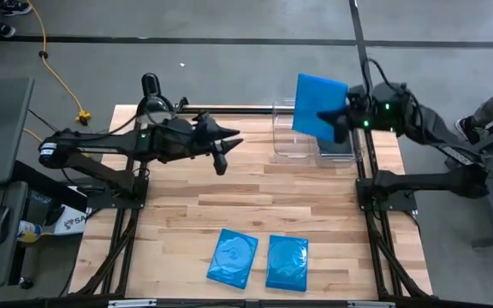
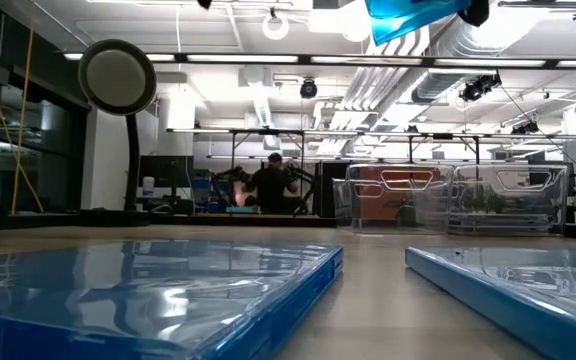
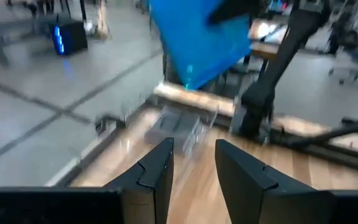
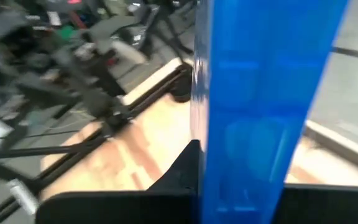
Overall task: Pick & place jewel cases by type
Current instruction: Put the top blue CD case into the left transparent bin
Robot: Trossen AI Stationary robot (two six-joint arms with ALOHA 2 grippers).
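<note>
Your right gripper [image 1: 339, 118] pinches a blue jewel case [image 1: 318, 105] above the clear bins [image 1: 294, 137], which sit toward seven o'clock below it.

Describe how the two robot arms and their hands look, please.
Both arms are dark, nearly black, built of slim jointed links. The left arm ends in a left hand with two tapered, angular black fingers. The right arm shows a small green light near its wrist; the right hand is equally dark.
</note>
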